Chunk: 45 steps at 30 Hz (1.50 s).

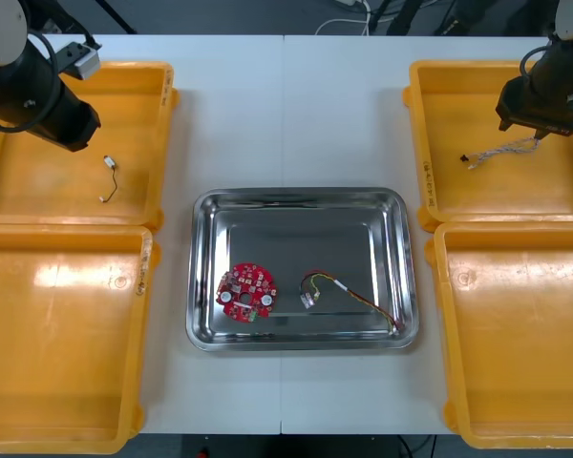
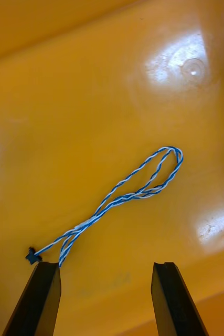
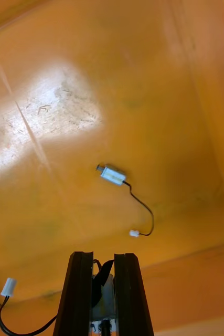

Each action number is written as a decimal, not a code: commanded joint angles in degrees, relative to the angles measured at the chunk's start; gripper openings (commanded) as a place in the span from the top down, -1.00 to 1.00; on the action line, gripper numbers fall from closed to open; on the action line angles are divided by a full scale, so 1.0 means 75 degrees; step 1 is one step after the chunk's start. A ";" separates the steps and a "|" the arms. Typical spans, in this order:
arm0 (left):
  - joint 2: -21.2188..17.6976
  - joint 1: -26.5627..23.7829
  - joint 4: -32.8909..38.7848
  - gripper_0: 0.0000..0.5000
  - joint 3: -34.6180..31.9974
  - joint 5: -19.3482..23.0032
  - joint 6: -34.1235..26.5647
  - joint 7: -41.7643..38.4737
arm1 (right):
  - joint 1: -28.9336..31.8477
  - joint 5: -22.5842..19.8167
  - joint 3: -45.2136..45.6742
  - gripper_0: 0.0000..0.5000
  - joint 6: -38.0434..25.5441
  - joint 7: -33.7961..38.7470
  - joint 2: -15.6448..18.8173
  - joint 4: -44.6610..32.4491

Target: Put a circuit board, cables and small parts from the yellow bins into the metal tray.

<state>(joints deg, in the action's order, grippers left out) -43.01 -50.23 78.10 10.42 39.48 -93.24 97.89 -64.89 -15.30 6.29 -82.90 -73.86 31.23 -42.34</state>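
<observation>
Four yellow bins stand around one metal tray, two on its left and two on its right. In the far-left bin, left of the tray and farther back, the left end effector hangs over the floor. Its fingers are drawn close and clamped on the held metal part, whose black cable trails to a white plug. A second, loose metal part lies on the same bin floor beyond the fingertips, with its own black cable. That makes two small metal parts, each with one black cable. The near-left bin sits left of the tray and nearer.

Inside the tray lie one round red circuit board, toward its near left, and one red and yellow cable beside the board, apart from it.

Right of the tray and farther back, the far-right bin holds one twisted blue and white cable. The right end effector hovers over it, fingers spread wide and gripping nothing, with the cable's dark plug just off one fingertip. The near-right bin sits right of the tray and nearer.

Everything rests on a light worktop with a seam running under the tray. Behind the tray, past the far edge, is dark floor.
</observation>
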 commanded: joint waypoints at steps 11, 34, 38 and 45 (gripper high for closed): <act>-0.0371 -0.0099 0.2056 1.00 0.1482 0.0385 -0.0389 -0.3677 | -0.0430 0.0293 0.0826 -1.00 0.0741 0.2653 -0.0085 0.0572; -0.0289 -0.0099 0.4130 1.00 0.4107 0.0385 0.0595 -0.7896 | -0.0407 0.0293 0.1376 -1.00 0.1596 0.5055 -0.0449 0.1345; -0.0148 -0.0099 0.4141 1.00 0.4541 0.0174 0.1006 -0.8458 | -0.0407 0.0293 0.1376 -1.00 0.1749 0.5055 -0.0449 0.1486; 0.0098 -0.0099 0.4118 1.00 0.5115 -0.0213 0.1357 -0.9185 | -0.0407 0.0293 0.1376 -1.00 0.1772 0.5067 -0.0449 0.1486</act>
<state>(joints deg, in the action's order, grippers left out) -43.27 -50.23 107.56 47.19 39.46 -84.37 33.87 -65.00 -13.42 15.37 -70.26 -37.51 28.00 -30.39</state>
